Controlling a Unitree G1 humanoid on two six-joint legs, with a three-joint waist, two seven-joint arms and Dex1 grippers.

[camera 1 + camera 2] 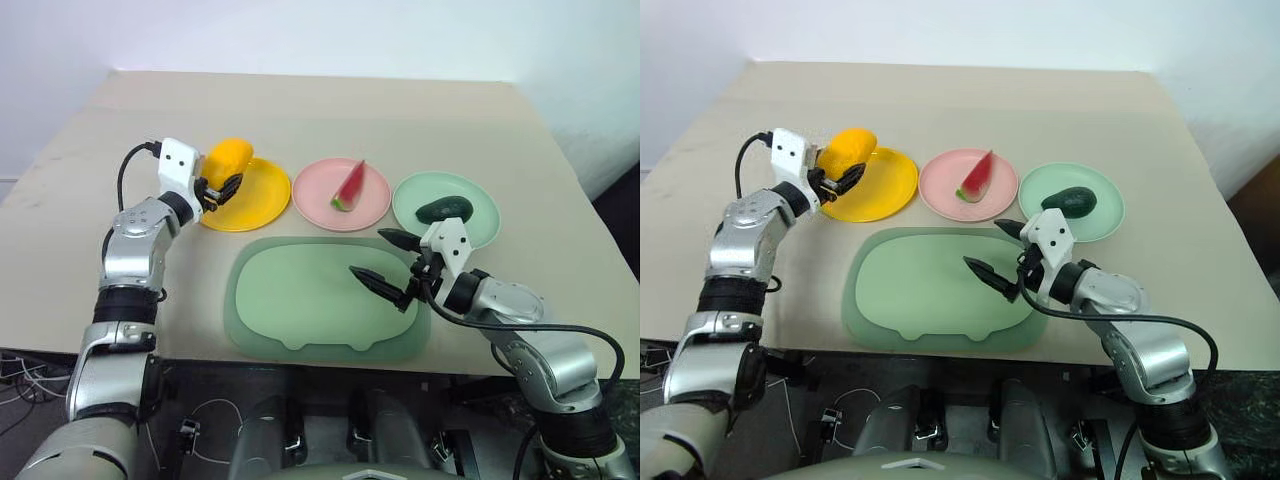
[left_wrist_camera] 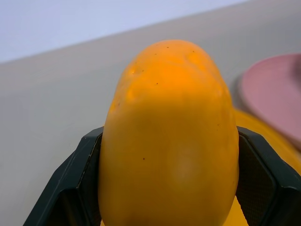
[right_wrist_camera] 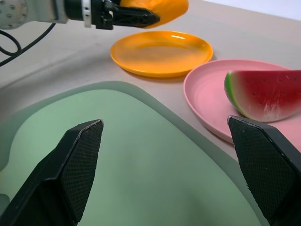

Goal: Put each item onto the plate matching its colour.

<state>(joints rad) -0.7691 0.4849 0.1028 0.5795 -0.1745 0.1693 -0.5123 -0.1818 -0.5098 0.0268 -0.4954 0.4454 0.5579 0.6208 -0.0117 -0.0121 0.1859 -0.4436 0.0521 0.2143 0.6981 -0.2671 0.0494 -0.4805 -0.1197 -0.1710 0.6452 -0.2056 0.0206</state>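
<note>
Nearest to us lay the green mat [image 1: 310,300], flat at the near edge of the table [image 1: 330,120]. Over its right part hung the right gripper [image 1: 388,262], its two black fingers spread wide apart with nothing between them, pointing toward the left of the scene. We saw the same fingers [image 3: 75,165] in the right wrist view, held above the mat.

Beyond the mat stood the three plates in a row. On the right, the mint plate [image 1: 480,222] carried the avocado [image 1: 444,209], which lay just beyond the right gripper's wrist. In the middle, the pink plate [image 1: 315,195] carried the watermelon wedge [image 1: 350,186], red flesh up and green rind toward the near side. On the left, the yellow plate [image 1: 255,200] was bare.

At the far left edge of the yellow plate we saw the left gripper [image 1: 222,190] clamped on the mango [image 1: 228,158], a black finger pressing each side of the fruit. The mango was held clear above the plate's rim, not resting on it, as the right wrist view showed [image 3: 157,7].
</note>
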